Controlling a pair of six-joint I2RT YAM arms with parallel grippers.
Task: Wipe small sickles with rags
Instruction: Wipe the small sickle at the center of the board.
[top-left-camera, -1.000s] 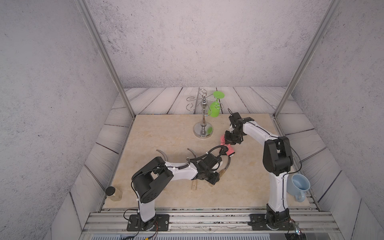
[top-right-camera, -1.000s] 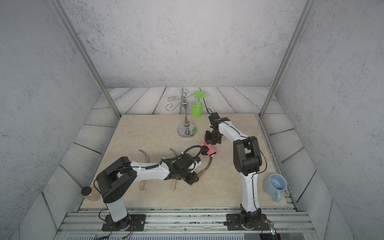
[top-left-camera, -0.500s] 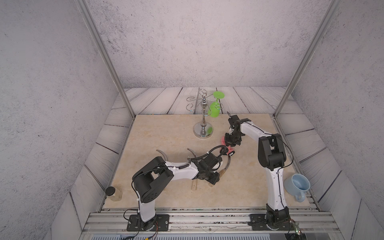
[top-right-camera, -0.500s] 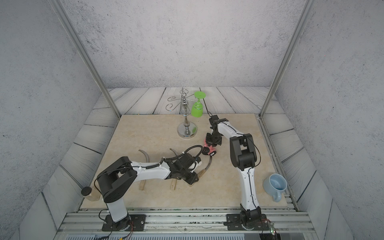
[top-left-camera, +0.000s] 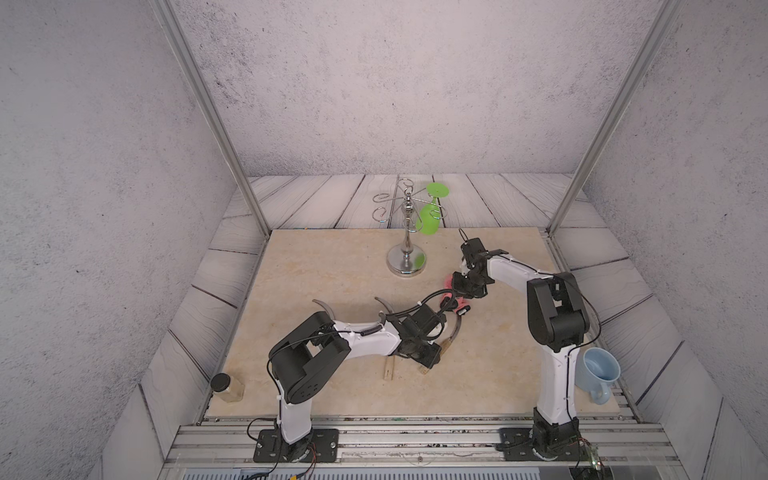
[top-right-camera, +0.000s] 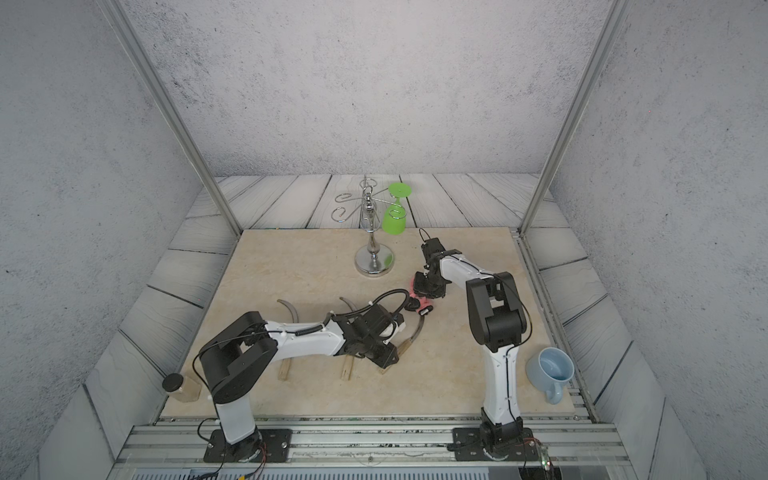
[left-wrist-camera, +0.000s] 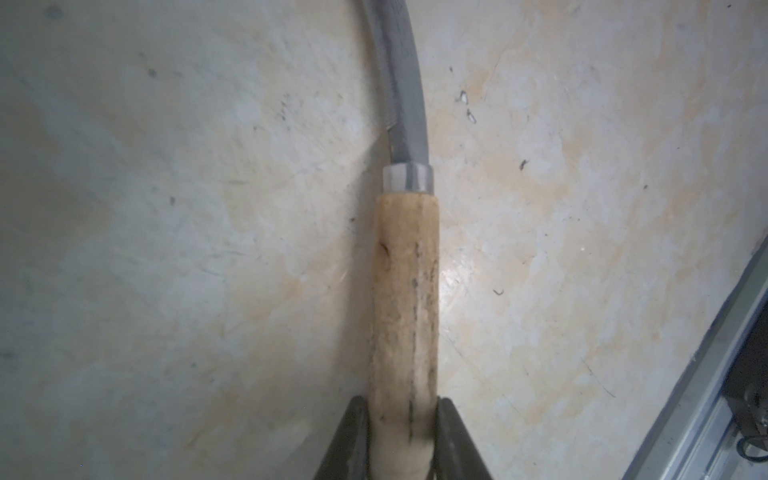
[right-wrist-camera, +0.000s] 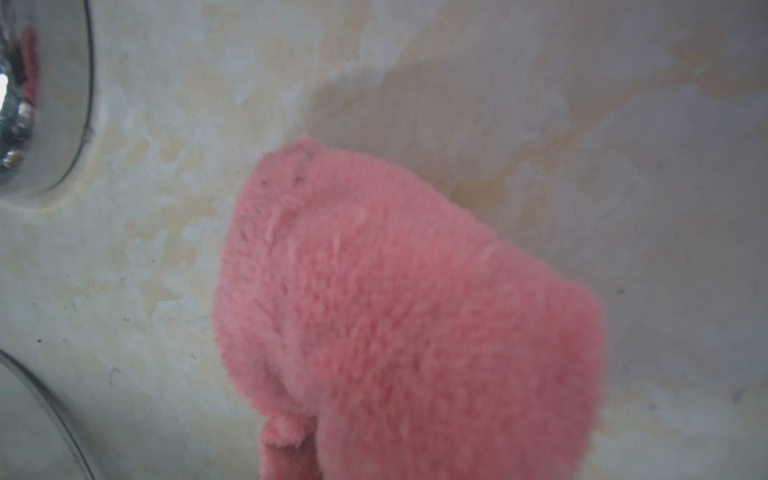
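Logging both top views first. Left gripper (top-left-camera: 434, 356) sits low at the middle of the beige table (top-left-camera: 332, 266), clamped on the pale wooden handle of the held sickle (top-left-camera: 457, 329). Its grey blade curves away toward the far right. Two other sickles (top-right-camera: 287, 313) lie flat to the left of it, blades pointing far, partly under the left arm. Right gripper (top-left-camera: 461, 291) hangs just beyond the held blade's tip, closed on the pink rag (top-left-camera: 448, 280), near-right of the chrome stand (top-left-camera: 407, 266). Rag touching blade or not: cannot tell.

Left wrist view: both fingers (left-wrist-camera: 357, 436) pinch the handle end of the held sickle (left-wrist-camera: 405, 291); the blade arcs out of frame.

Right wrist view: pink rag (right-wrist-camera: 415, 311) is bunched mid-frame and throws a shadow on the table. The stand's base shows at the frame edge. Jaws themselves are hidden.
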